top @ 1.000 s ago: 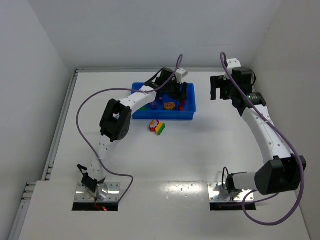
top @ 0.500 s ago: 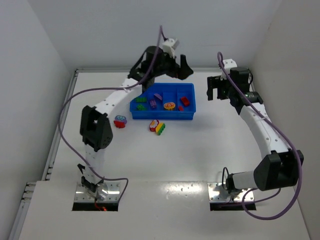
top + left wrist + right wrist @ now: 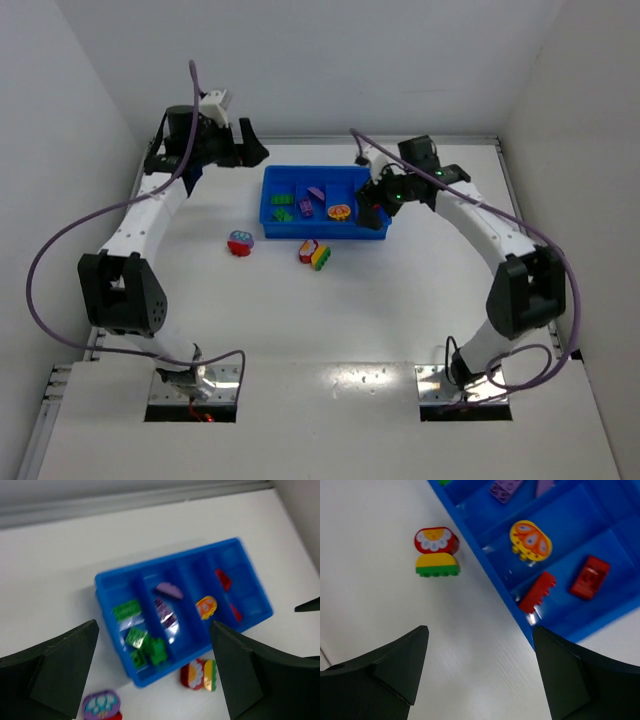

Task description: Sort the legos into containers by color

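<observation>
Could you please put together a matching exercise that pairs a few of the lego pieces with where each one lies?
Pieces:
1. green legos
2. yellow oval lego
3. purple-and-red lego
4. red and yellow-green legos

Places (as seen in the top view):
A. on the table, just in front of the near wall of the tray
B. the tray's leftmost compartment
C. on the table, off the tray's near left corner
D. the tray's third compartment from the left

Pairs: 1-B, 2-D, 3-C, 4-A.
</observation>
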### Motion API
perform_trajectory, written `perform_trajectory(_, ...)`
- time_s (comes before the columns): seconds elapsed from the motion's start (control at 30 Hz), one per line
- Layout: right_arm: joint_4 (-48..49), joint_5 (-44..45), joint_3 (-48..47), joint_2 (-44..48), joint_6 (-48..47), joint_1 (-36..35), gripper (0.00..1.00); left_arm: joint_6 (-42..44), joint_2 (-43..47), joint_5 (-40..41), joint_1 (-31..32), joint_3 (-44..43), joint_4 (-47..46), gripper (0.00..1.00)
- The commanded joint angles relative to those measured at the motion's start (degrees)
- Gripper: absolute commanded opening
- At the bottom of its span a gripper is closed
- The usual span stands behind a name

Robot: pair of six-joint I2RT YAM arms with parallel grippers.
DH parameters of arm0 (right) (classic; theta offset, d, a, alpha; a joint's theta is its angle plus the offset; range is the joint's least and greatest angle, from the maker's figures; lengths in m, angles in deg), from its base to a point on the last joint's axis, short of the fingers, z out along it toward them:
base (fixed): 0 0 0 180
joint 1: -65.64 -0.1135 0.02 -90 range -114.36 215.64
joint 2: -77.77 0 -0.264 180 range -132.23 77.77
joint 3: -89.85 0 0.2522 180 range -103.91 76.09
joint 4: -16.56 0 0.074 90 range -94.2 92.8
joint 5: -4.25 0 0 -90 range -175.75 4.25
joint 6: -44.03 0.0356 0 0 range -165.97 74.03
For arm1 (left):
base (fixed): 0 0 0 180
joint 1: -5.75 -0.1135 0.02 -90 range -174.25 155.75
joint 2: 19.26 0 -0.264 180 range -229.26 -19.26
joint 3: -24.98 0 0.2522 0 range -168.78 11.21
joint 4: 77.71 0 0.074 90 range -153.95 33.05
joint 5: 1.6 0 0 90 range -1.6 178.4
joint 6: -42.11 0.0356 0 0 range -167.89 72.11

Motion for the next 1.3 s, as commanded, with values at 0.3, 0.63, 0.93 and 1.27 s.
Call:
perform_trajectory(0.3, 1.54, -1.55, -7.97, -11.75, 0.71, -13.22, 0.85, 9.28, 16.77, 13.88, -2.62, 20.04, 10.67, 0.97)
perform_trajectory(0.63, 2.78, 1.89, -5.87, -10.52, 1.34, -13.75, 0.85, 3.90, 16.07, 27.52, 3.35, 32.88, 9.80, 0.91)
perform_trajectory(0.93, 2.78, 4.17, -3.67, -8.06, 0.28, -13.22, 0.85, 6.44, 0.26, 32.36, 3.88, 24.63, 5.50, 0.95)
perform_trajectory(1.27, 2.25, 5.84, -3.67, -7.53, -0.77, -13.22, 0.85, 9.70, -9.34, 28.23, 4.94, 17.51, 6.98, 0.97)
